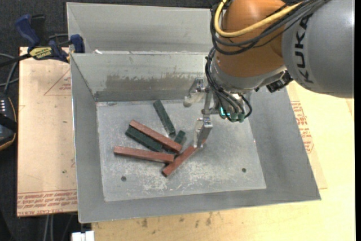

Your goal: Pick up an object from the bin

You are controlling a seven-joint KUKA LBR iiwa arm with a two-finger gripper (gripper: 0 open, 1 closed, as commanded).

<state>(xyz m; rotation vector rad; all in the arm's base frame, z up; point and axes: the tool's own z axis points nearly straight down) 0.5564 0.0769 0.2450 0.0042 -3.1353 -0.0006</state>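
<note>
short red-brown stick [179,162]: tilted, just below-left of pincer, upper end at its tip
pincer [201,138]: low in the bin [84,121]; how open, or holding anything: can't tell
heap [149,138]: red-brown and dark green sticks, crossed, left of pincer
arm [327,48]: above-right, reads "KUKA"

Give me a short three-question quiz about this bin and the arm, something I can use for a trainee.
1. True or false: the gripper hangs over the left wall of the bin.
2. Which colour is the bar lying nearest the gripper? A yellow, B reddish-brown, C white.
3. Fill in: the heap holds ___ reddish-brown bars, mixed with dark green ones.
Key: 1 false; 2 B; 3 three.
</note>
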